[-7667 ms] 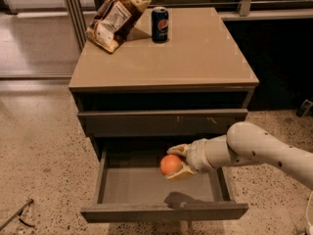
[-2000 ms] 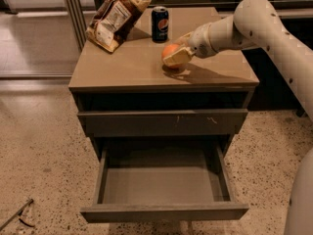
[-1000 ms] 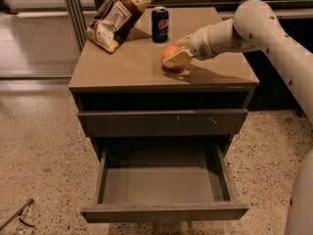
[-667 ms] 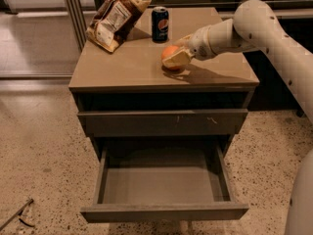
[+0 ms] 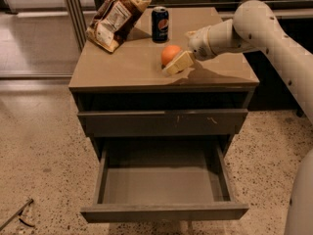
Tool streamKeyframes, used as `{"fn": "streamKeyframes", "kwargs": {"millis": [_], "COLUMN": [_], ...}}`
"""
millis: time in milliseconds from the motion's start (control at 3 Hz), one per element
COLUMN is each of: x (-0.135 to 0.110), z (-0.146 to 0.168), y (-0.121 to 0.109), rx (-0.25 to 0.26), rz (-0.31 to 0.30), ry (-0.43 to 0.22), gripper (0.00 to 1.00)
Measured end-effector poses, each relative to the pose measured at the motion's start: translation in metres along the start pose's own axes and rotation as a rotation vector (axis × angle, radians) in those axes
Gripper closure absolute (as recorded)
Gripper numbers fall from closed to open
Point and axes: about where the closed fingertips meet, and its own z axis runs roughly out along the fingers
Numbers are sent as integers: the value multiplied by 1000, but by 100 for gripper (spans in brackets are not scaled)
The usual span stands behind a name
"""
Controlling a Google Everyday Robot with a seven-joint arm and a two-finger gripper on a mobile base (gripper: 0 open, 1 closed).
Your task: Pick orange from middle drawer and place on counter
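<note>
a crumpled brown-and-white snack bag (image 5: 116, 16) lies tilted at the back left corner of the counter (image 5: 122, 70). 1 dark blue soda can (image 5: 160, 24) stands upright near the middle of the back edge, just right of the bag. the gripper (image 5: 173, 61) is over the counter's middle, in front of the can. under the front edge, a shut drawer (image 5: 161, 123) has pale scratches on its front. the speckled beige floor (image 5: 39, 151) has a thin dark object (image 5: 17, 215) at the lower left.
</note>
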Motion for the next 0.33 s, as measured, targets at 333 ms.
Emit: {"fn": "streamKeyframes", "kwargs": {"millis": [333], "x": [0], "z": [0], "y": [0], "rx": [0], "rz": [0], "ry": [0], "gripper": [0]}}
